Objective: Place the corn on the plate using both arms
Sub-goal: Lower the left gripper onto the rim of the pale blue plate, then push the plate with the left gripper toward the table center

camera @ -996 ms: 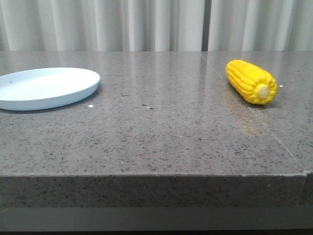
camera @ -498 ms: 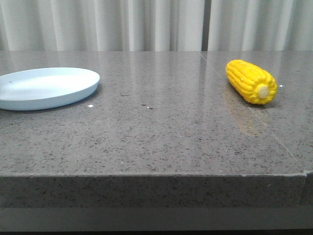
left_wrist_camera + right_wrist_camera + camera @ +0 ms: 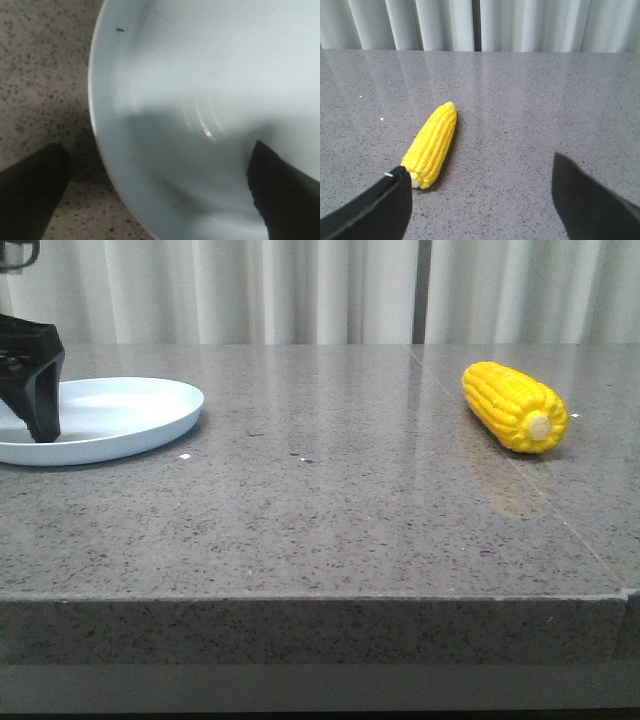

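The yellow corn (image 3: pixel 513 405) lies on the grey stone table at the right, pale stub end toward the front. The pale blue plate (image 3: pixel 150 425) sits at the far left. One black finger (image 3: pixel 42 390) of my left gripper hangs over the plate's left part. In the left wrist view, my left gripper (image 3: pixel 157 187) is open and empty, straddling the plate's rim (image 3: pixel 100 125). My right gripper (image 3: pixel 482 202) is open and empty just above the table. The corn (image 3: pixel 431 145) lies ahead of it, stub end beside one fingertip (image 3: pixel 395 185). The right gripper is out of the front view.
The table's front edge (image 3: pixel 300 598) runs across the front view. A seam (image 3: pixel 520 475) crosses the tabletop under the corn. White curtains (image 3: pixel 320 290) hang behind the table.
My left gripper has come into the front view at the far left, over the plate. The corn and the plate have not moved.
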{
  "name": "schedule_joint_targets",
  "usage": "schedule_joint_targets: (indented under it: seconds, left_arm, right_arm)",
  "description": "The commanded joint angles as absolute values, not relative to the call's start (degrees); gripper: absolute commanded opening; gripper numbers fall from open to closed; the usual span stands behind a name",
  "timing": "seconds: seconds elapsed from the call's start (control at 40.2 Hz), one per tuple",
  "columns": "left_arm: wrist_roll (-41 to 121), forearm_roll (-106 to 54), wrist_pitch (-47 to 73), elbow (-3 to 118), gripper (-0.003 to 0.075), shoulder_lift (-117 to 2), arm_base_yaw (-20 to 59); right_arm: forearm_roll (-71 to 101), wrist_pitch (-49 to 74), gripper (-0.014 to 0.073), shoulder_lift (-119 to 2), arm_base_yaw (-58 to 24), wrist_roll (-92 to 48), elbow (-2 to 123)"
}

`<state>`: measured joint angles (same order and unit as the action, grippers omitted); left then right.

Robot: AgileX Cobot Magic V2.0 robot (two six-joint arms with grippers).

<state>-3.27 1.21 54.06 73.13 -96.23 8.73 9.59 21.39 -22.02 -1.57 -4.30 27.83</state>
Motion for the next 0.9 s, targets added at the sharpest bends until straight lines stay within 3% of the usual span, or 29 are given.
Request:
schedule_joint_targets:
  seconds: [0.0, 0.1, 0.174, 0.573, 0.747, 0.871]
  left_arm:
    - [-3.6, 0.8, 52.9, 74.9, 0.0692, -94.3, 9.0]
    - [-3.6, 0.8, 52.9, 74.9, 0.0668, -94.3, 9.0]
    - [-3.6, 0.7, 53.0, 74.9, 0.061, -94.3, 9.0]
    - [-3.6, 0.5, 53.2, 74.9, 0.0113, -94.3, 9.0]
    - [-3.6, 0.0, 52.8, 74.9, -0.0017, -94.3, 9.0]
    - [-3.6, -0.8, 52.5, 76.3, -0.002, -93.8, 9.0]
  right_arm:
    - [9.8, 16.8, 0.0598, -22.7, -1.3, -4.8, 29.9]
    - [9.8, 16.8, 0.0598, -22.8, -1.3, -4.8, 29.9]
    - [9.8, 16.8, 0.0598, -22.8, -1.3, -4.8, 29.9]
    - [9.8, 16.8, 0.0598, -22.8, -1.3, -4.8, 29.9]
    - [9.8, 16.8, 0.0598, -22.8, -1.3, -4.8, 29.9]
    - [9.8, 16.8, 0.0598, -22.8, -1.3, -4.8, 29.9]
